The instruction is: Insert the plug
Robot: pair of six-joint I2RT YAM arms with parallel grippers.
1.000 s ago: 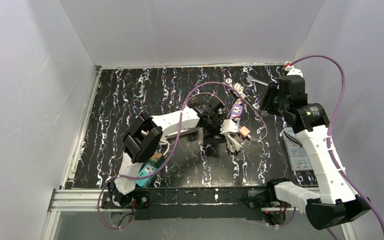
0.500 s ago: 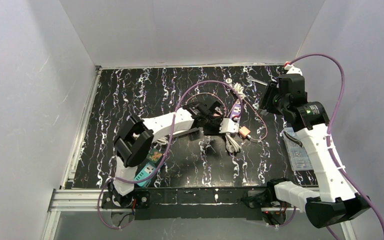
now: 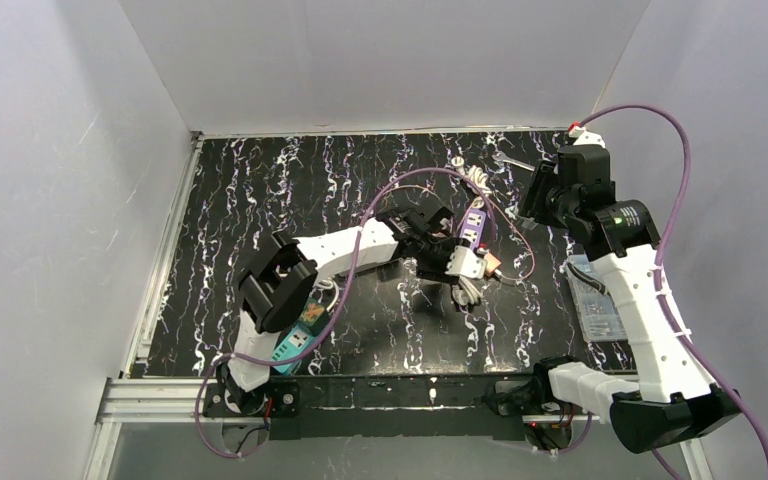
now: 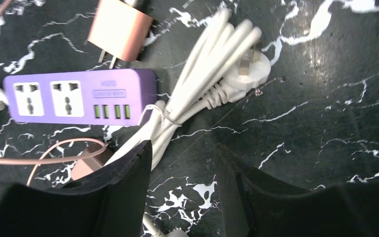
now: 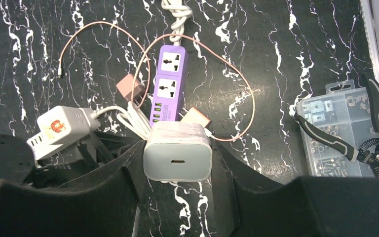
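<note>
Robot arm readies plug: the right gripper (image 5: 177,148) clamps a white charger (image 5: 177,160) firmly between its two fingers, USB-C port facing the wrist camera. It holds the charger aloft at the right side of the black marbled table (image 3: 260,190), well apart from the purple power strip (image 5: 170,81). The strip lies flat near the table's middle, with two universal sockets and a row of four green USB ports facing up. The left gripper (image 4: 182,168) hovers low just beside it, jaws parted and holding nothing, above a bundled white cord (image 4: 202,84). The cord's three-pin plug (image 4: 249,71) rests on the table. A rose-gold adapter (image 4: 120,29) lies by the strip's long edge, prongs toward it, and a thin pink cable (image 5: 252,104) loops around the strip. A second white adapter (image 5: 59,127), bearing a sticker, sits near the cord. At the table's right edge stands a clear parts box (image 5: 321,106) with black-handled pliers (image 5: 325,138) lying across it.
</note>
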